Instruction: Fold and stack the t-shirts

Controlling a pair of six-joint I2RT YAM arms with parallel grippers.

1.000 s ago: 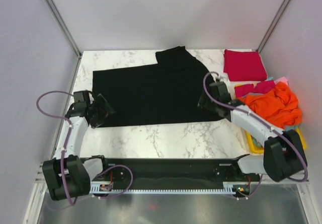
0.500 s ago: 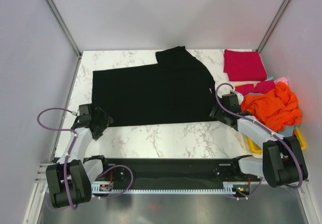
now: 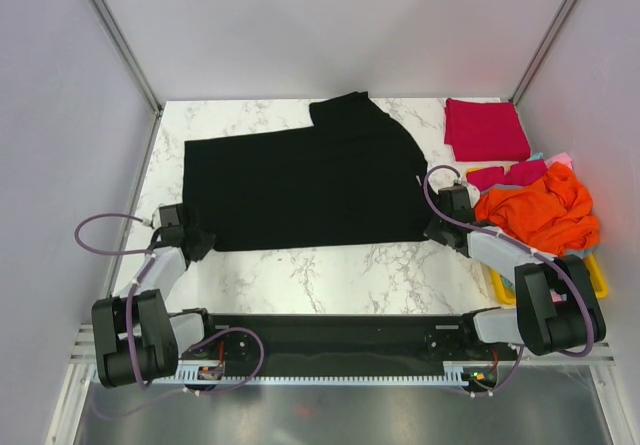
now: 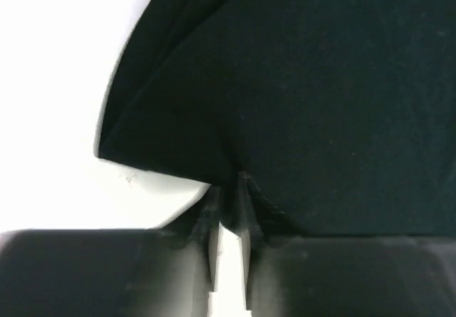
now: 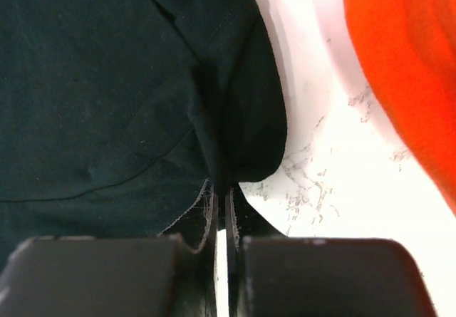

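Black cloth fills most of my view: the black t-shirt [image 3: 300, 185] lies spread flat on the marble surface [image 3: 330, 270], stretching away ahead of both tools. My left tool [image 4: 229, 183] sits low at the shirt's near left corner. Its fingers are pressed almost together on the hem, with fabric puckering at the tips and a loose fold curling off to the tool's left. Across the shirt, my right tool [image 5: 220, 189] pinches a small gather of hem at the near right corner. Bare marble shows just to its right, and beyond that the orange t-shirt [image 3: 540, 210] is heaped over the yellow basket [image 3: 500, 287]. The crimson t-shirt [image 3: 486, 128] lies folded well ahead of the right tool.

I judge the step in hand to be the first fold, carrying the near hem over toward the far edge. To do it well I would lift both corners together, only enough to clear the surface. I'd keep the hem taut between the tools so it doesn't sag, and travel straight ahead at a matched pace. The left bite looks thin, so I'd confirm it holds before raising it far. I'd also steer the right tool clear of the orange heap.
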